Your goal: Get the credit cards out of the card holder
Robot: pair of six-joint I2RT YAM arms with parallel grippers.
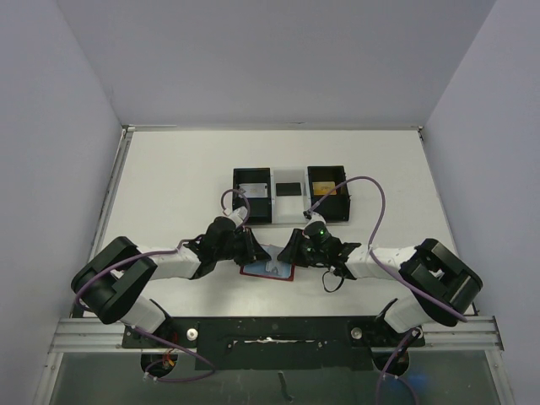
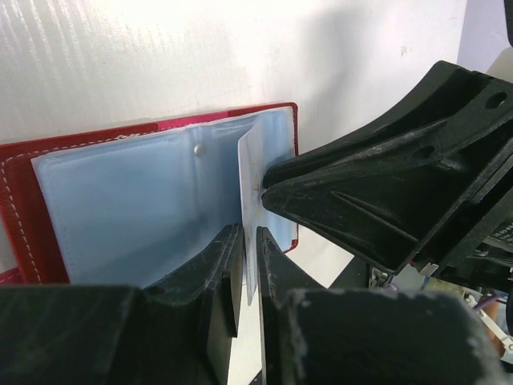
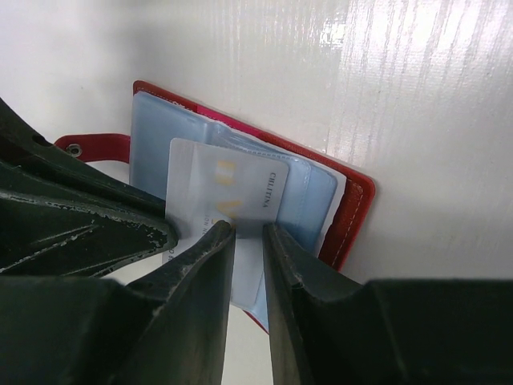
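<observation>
The red card holder (image 1: 268, 271) lies open on the table between my two grippers, its light blue lining (image 2: 120, 200) facing up. A pale credit card (image 2: 250, 164) stands partly drawn out of its sleeves. In the left wrist view, my left gripper (image 2: 248, 233) is shut on this card, with a jaw close against each face. My right gripper (image 3: 248, 228) is narrowly open. Its tips rest against the face of the same card (image 3: 232, 188), over the blue sleeves (image 3: 309, 196). The holder's red tab (image 3: 92, 146) sticks out at the left end.
A three-compartment tray (image 1: 272, 211) stands just behind the grippers. It holds a pale card (image 1: 251, 189) on the left, a black one (image 1: 289, 189) in the middle and a gold one (image 1: 321, 184) on the right. Grey walls enclose the table.
</observation>
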